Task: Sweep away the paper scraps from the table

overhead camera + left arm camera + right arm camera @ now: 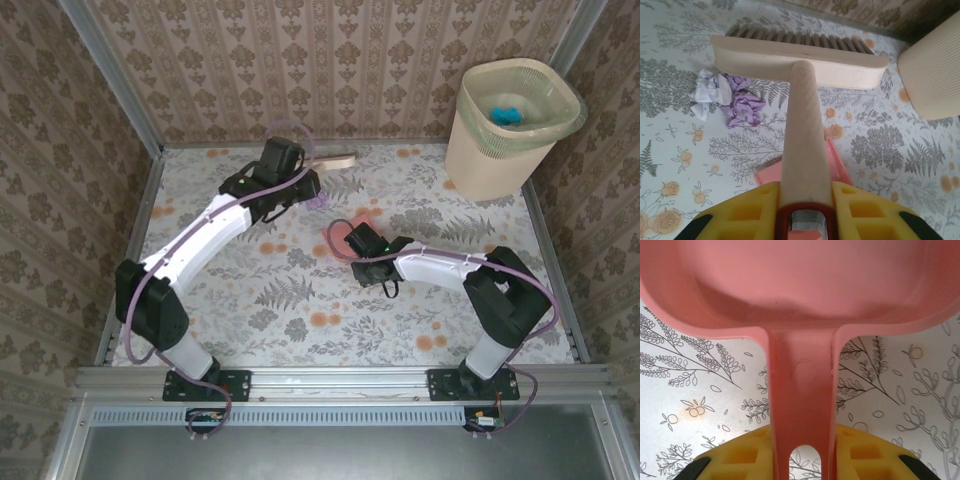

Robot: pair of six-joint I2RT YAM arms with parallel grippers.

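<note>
"Tallying items outstanding?" asks one clerk.

"Paper scraps (730,97), white and purple: on the table (890,150), just beside the brush (800,60), unswept. Teal wad (505,113): in the bin (500,150), done. Left pincer (805,202): pinching the brush handle. Right pincer (801,452): pinching the dustpan (800,290) handle. Progress judged partial," answers the other.

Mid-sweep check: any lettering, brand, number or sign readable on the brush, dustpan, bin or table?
None can be read. The brush is plain, the pink dustpan has only a blank moulded circle on its handle, the bin shows no label, and the table carries only leaf and flower print.
</note>
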